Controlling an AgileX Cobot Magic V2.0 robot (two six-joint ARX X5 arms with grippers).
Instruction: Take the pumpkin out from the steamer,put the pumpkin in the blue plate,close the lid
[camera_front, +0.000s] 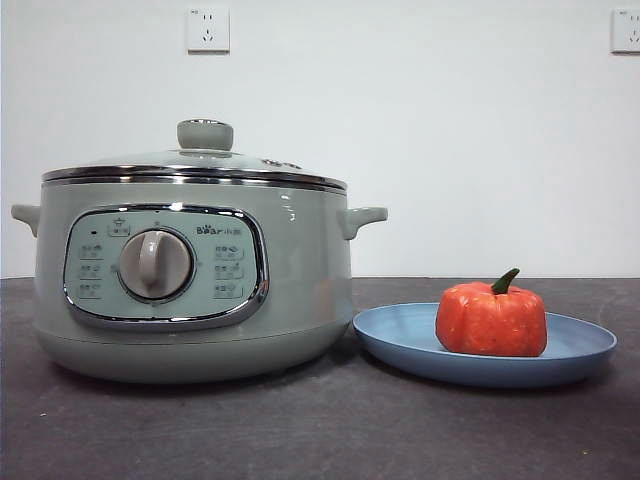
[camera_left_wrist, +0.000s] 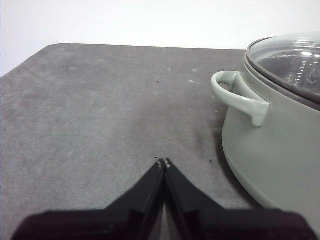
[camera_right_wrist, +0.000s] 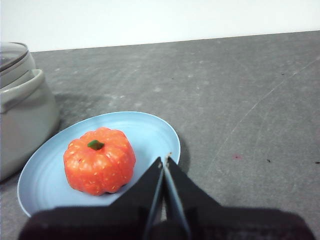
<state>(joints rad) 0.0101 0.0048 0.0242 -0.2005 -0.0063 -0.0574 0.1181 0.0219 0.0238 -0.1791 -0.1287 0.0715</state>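
The right gripper (camera_right_wrist: 164, 160) has its jaws pressed together, holding nothing, and hangs in front of the plate (camera_right_wrist: 150, 131). The pumpkin (camera_right_wrist: 99, 160) sits apart from it, upright on the plate, stem (camera_right_wrist: 95, 145) up, a little toward the pot side of the plate's middle. The left gripper (camera_left_wrist: 163, 161) is likewise pinched closed and empty, over bare table (camera_left_wrist: 90, 120) on the far side of the steamer (camera_left_wrist: 270, 150) from the plate, near that pot's side handle (camera_left_wrist: 235, 95) but not touching it.

In the front view the pumpkin (camera_front: 491, 317) rests on the plate (camera_front: 400, 340), which lies just beside the steamer (camera_front: 190, 280), its rim reaching under the pot's curved base. The lid (camera_front: 195, 165) is seated on the steamer, its green knob (camera_front: 205, 134) on top.

The control panel (camera_front: 165, 266) carries the word "Bear" followed by small characters too fine to read. A round dial (camera_front: 155, 264) sits at its middle, with small icon labels on either side, also illegible. Two wall sockets (camera_front: 208, 29) show on the white wall behind.
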